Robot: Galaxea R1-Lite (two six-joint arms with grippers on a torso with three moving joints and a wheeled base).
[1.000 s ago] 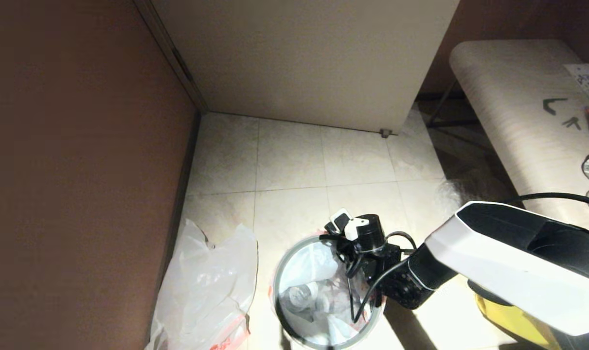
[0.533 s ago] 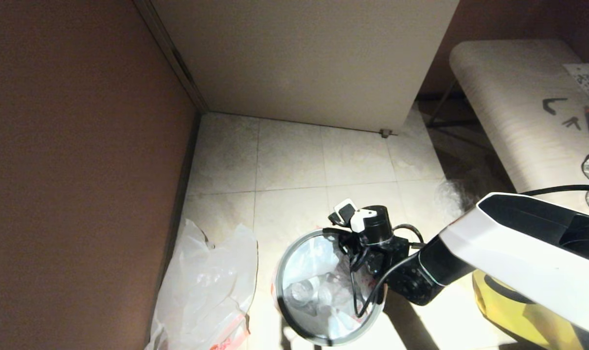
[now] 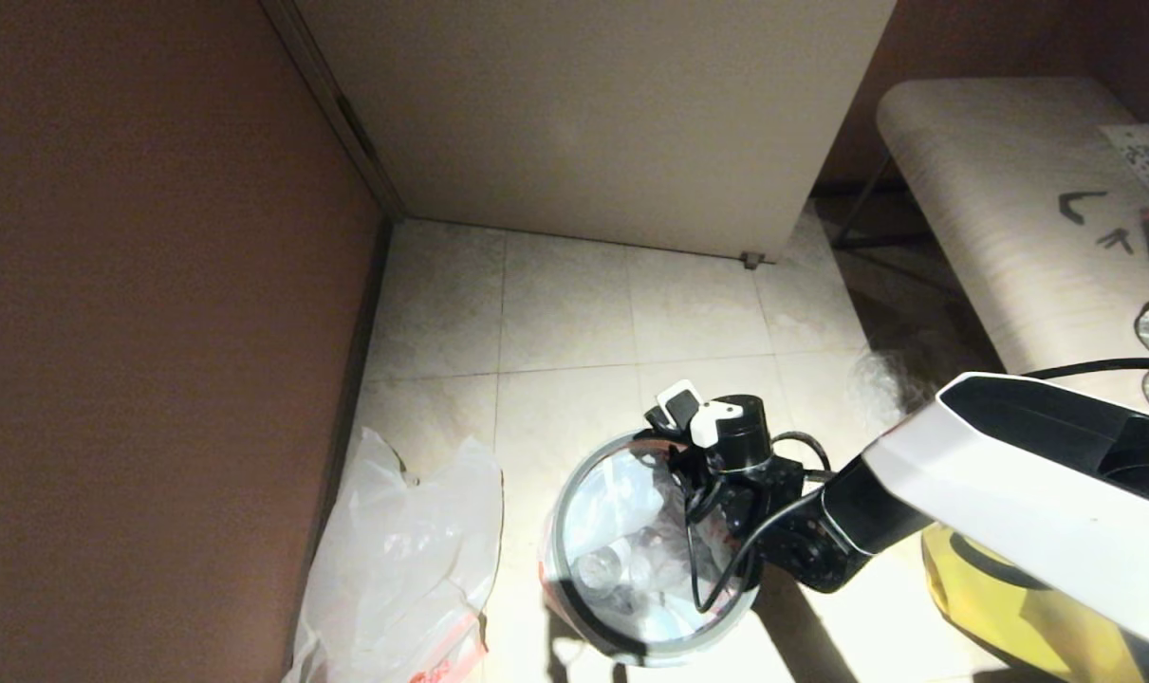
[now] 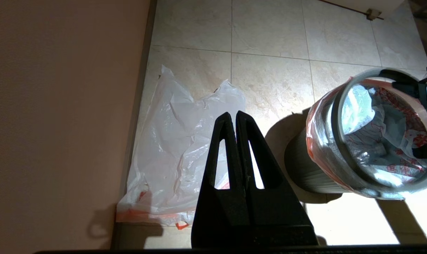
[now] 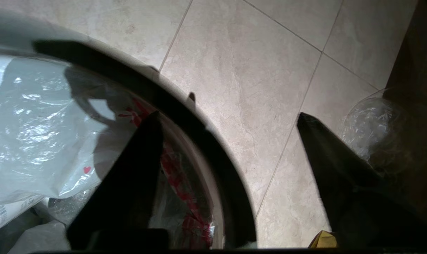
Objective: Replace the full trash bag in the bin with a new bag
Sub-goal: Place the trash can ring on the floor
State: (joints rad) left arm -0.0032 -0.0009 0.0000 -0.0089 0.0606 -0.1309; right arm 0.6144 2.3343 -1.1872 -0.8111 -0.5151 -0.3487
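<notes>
Item: the bin [image 3: 574, 607], on the floor tiles near the left wall, grey hoop [image 4: 340, 116] clamping the full trash bag [image 3: 621, 541] inside.
Right tool [image 5: 227, 141]: spread wide, straddling the hoop, one finger inside, one outside.
Left tool [image 4: 236, 118]: pressed together, empty, above the new bag [image 3: 403, 560] lying by the wall.
Advice: close squarely on the hoop, probably avoiding the film; lift straight.
</notes>
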